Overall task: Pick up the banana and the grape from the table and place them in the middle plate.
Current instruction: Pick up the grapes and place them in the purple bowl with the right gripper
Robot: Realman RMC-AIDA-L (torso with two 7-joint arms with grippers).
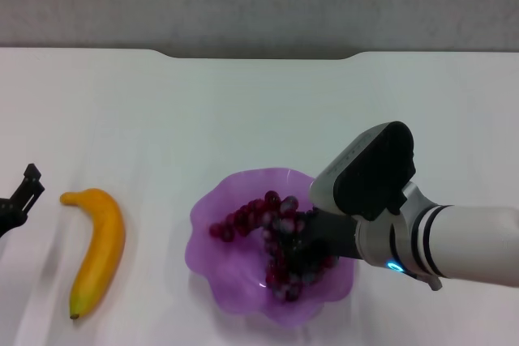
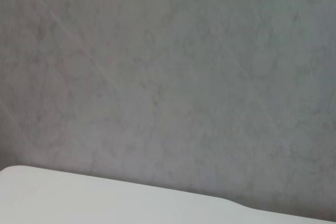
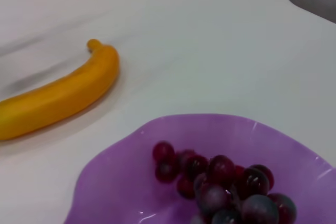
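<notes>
Grapes [image 1: 272, 241] in plate [image 1: 212, 273]; right tool [image 1: 302, 250] over them, grip unclear. Left tool [image 1: 18, 197] open at nine o'clock. Banana [image 1: 99, 247] probably stiff, slick: grasp mid-length.

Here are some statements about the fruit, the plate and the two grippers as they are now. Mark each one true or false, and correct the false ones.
1. The grape lies in the plate. True.
2. The banana is in the plate too. False: it lies on the table, on the robot's left of the plate.
3. The right gripper is over the plate, at the grape. True.
4. The left gripper holds the banana. False: it is at the table's left edge, apart from the banana.
5. The banana touches the plate. False: bare table shows between them.
</notes>
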